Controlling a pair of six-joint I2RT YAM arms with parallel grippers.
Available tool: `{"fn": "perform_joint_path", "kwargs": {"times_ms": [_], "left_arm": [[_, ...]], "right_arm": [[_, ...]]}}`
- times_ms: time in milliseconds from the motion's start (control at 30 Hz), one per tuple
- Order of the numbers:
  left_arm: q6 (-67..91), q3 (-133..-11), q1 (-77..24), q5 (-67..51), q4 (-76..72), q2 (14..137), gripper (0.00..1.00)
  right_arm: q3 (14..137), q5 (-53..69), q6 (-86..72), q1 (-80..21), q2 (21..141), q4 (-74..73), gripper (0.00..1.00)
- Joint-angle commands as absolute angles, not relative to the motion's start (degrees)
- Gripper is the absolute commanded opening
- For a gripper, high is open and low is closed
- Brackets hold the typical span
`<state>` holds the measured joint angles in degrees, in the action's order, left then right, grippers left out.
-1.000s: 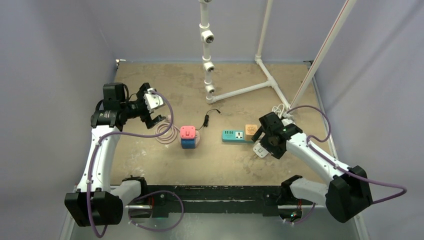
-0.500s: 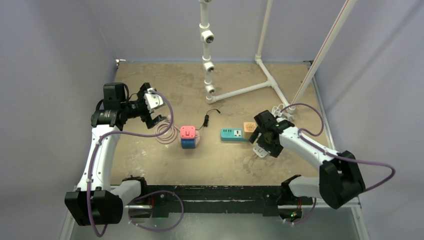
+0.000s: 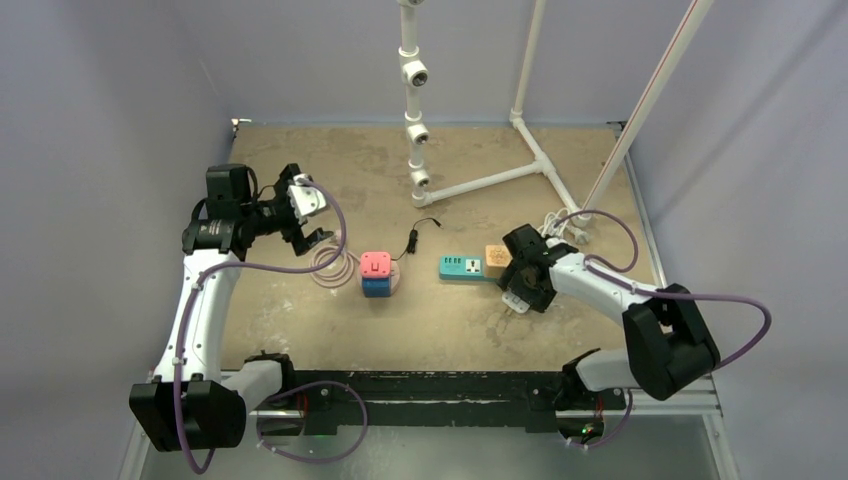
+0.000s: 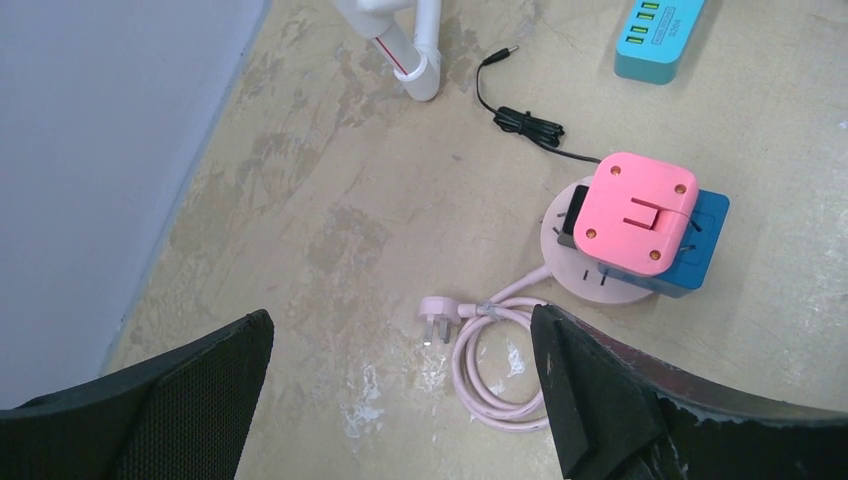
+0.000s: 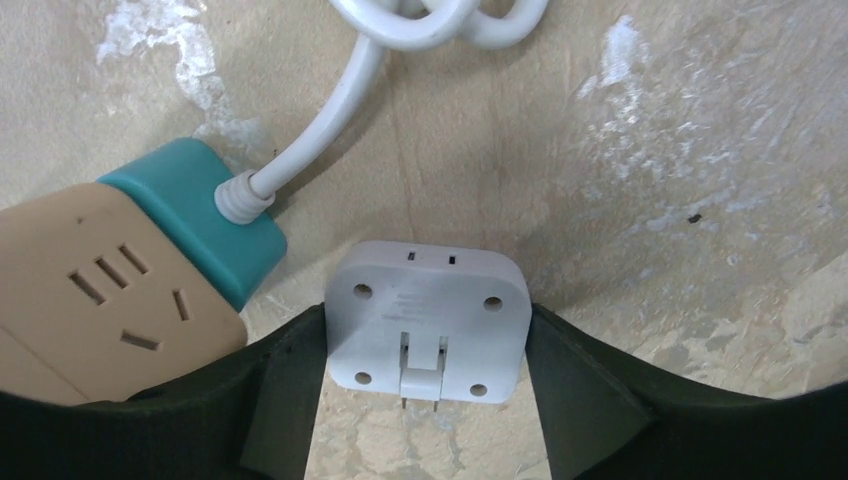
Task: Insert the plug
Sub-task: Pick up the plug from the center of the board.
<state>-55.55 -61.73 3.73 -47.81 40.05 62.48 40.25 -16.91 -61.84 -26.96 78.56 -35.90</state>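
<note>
My right gripper [image 3: 519,292] [image 5: 427,390] is shut on a white square plug adapter [image 5: 427,322], its two thin prongs folded out toward the camera. The adapter [image 3: 518,298] rests just right of and below the teal power strip [image 3: 462,267], whose beige-topped end [image 5: 95,290] and teal corner [image 5: 200,215] lie to the adapter's left. My left gripper [image 3: 308,220] [image 4: 400,390] is open and empty, held above the table at the far left, over a pink three-pin plug [image 4: 438,315] and its coiled pink cord [image 4: 490,360].
A pink cube adapter [image 3: 375,265] sits on a blue block on a round pink base [image 4: 585,270]. A thin black cable [image 3: 415,237] lies behind it. A white coiled cord [image 5: 430,25] leaves the strip. A white pipe frame [image 3: 480,183] stands at the back.
My right gripper has come down and closed on the white adapter. The strip has shifted a little left. The left arm has not moved.
</note>
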Motion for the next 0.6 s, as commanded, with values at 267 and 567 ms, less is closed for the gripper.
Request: {"fn": "perform_joint_path", "kwargs": {"times_ms": [267, 567], "left_arm": [[-51.91, -66.83, 3.78, -63.27, 40.24, 61.96, 0.99], [-39.52, -64.5, -3.24, -67.27, 36.49, 59.7, 0.99]], "right_arm": [[40.38, -17.05, -59.67, -39.87, 71.74, -35.85, 0.36], [56.94, -15.13, -49.18, -50.85, 63.26, -31.11, 0.29]]}}
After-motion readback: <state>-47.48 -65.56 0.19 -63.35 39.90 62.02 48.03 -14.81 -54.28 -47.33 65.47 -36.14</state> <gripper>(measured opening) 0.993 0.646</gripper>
